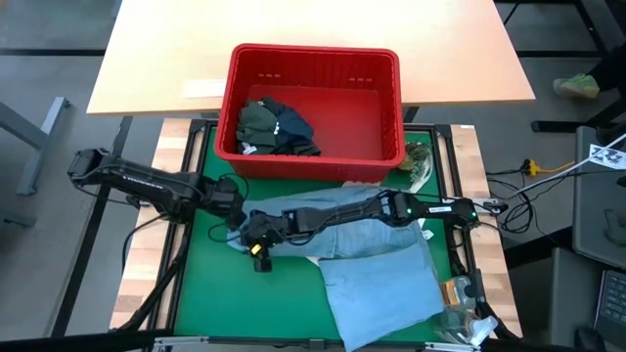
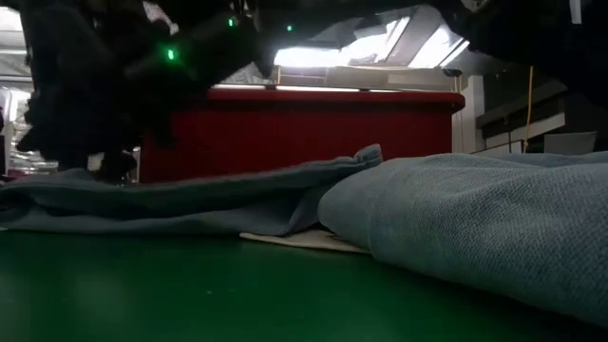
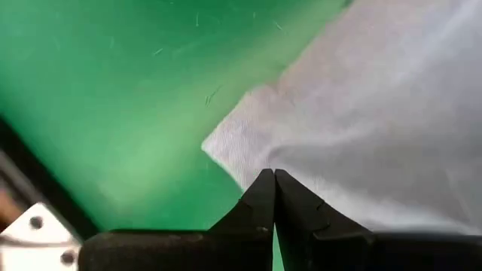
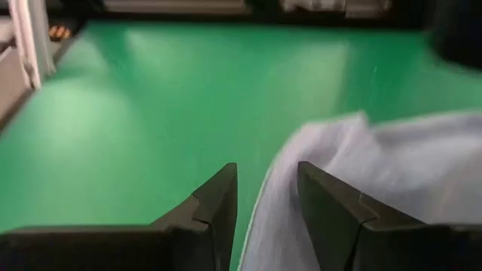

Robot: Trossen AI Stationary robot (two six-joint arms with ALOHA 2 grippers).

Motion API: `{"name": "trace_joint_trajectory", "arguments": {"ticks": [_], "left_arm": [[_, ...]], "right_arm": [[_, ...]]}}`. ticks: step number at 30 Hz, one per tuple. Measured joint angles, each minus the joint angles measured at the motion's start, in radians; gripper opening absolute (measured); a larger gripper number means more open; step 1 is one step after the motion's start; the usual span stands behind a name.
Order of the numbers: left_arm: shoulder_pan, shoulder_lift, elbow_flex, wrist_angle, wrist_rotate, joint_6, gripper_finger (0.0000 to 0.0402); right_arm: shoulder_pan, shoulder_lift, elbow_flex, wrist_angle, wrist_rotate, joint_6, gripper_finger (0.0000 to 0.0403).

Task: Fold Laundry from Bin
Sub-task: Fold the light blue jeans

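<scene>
The light blue shirt [image 1: 381, 264] lies spread on the green mat [image 1: 225, 303], partly folded, with a raised fold [image 2: 372, 154] in the low view. The red bin [image 1: 315, 57] stands at the mat's far edge with dark garments [image 1: 274, 125] inside. My left gripper [image 1: 238, 223] is shut at the shirt's left end, by a corner [image 3: 226, 147]. My right gripper [image 1: 256, 235] reaches across from the right to the same end. Its fingers stand apart, with the shirt's edge [image 4: 279, 211] running between them and a strip of mat showing beside it. My left gripper's shut fingertips [image 3: 263, 188] are above the shirt near a corner, pointing steeply down. The tips hide whether any cloth lies between them. My right gripper has the shirt's edge between its fingers; whether they touch it I cannot tell.
The two arms cross close together over the mat's left half. Small clutter [image 1: 465, 303] lies at the mat's near right corner, and a greenish thing [image 1: 421, 161] lies by the bin's right end. A wooden tabletop [image 1: 313, 20] stretches behind the bin. Bare mat shows at the near left.
</scene>
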State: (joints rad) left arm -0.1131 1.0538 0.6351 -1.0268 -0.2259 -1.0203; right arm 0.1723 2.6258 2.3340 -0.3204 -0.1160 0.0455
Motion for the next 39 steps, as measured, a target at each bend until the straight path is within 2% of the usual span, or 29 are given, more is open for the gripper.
{"name": "trace_joint_trajectory", "arguments": {"ticks": [5,11,18,24,26,31,34,39], "left_arm": [[-0.050,-0.001,0.101,-0.094,0.004,-0.031,0.0000],[-0.154,-0.002,0.198,-0.186,0.028,-0.138,0.0000],[-0.356,-0.002,0.215,-0.184,0.070,-0.397,0.0000],[-0.557,0.002,0.215,-0.146,0.060,-0.670,0.0000],[-0.621,0.005,0.215,-0.126,0.020,-0.747,0.0000],[-0.735,0.052,0.208,-0.037,-0.158,-0.869,0.0000],[-0.759,0.113,0.201,-0.007,-0.181,-0.882,0.0000],[-0.765,0.239,0.201,0.010,-0.180,-0.883,0.0000]], "right_arm": [[0.000,-0.004,0.021,0.008,0.009,-0.001,0.0138],[-0.009,-0.012,0.021,-0.003,0.013,-0.002,0.0138],[-0.033,-0.013,0.021,-0.008,0.025,-0.001,0.0138],[-0.068,-0.013,0.021,-0.020,0.045,0.007,0.0138],[-0.079,-0.013,0.021,-0.021,0.046,0.011,0.0138],[-0.112,-0.011,0.022,0.062,0.093,0.011,0.0138],[-0.132,0.004,0.019,0.149,0.112,0.011,0.0138],[-0.142,0.039,0.015,0.188,0.106,0.010,0.0138]]}}
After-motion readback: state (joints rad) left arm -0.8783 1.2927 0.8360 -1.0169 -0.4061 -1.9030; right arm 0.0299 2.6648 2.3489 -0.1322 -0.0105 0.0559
